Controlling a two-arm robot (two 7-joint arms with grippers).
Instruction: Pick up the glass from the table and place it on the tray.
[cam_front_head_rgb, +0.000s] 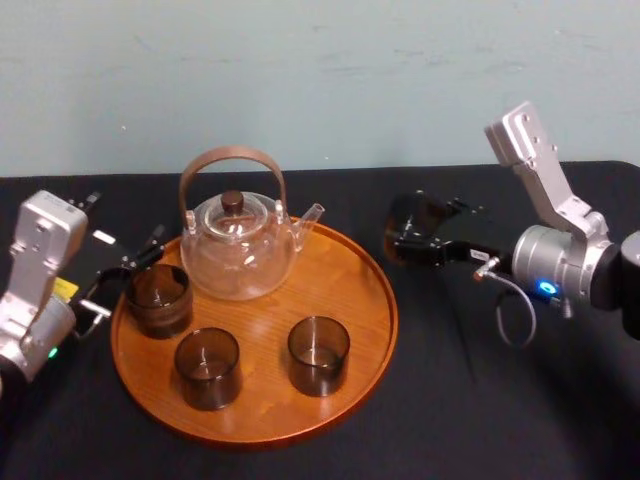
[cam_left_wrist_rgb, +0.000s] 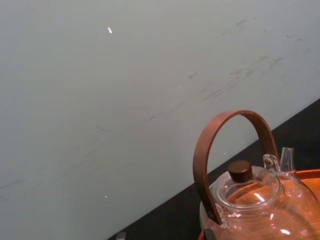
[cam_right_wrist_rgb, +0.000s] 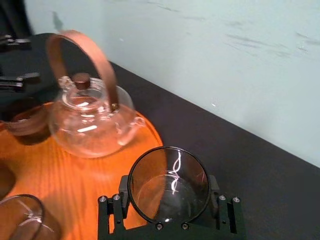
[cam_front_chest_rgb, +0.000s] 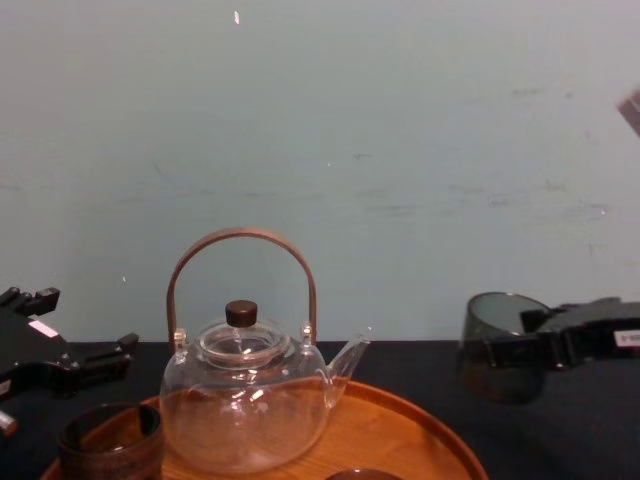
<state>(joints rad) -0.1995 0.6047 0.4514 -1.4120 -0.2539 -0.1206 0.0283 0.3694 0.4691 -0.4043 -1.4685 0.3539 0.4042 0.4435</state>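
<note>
One smoky glass (cam_front_head_rgb: 408, 226), clamped in the right gripper (cam_front_head_rgb: 425, 240) at two o'clock off the round orange-brown wooden tray (cam_front_head_rgb: 345, 285), should go level onto bare wood near three o'clock, skirting the clear teapot (cam_front_head_rgb: 238, 250); the left gripper (cam_front_head_rgb: 125, 276) sits spread at nine o'clock.

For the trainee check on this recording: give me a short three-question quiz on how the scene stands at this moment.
1. True or false: the smoky dark glass cup in the right gripper already stands on the round orange-brown wooden tray.
2. How many other dark glass cups stand on that tray?
3. The left gripper sits by the tray's: A left edge; B right edge?
Key: 1 false; 2 three; 3 A.
</note>
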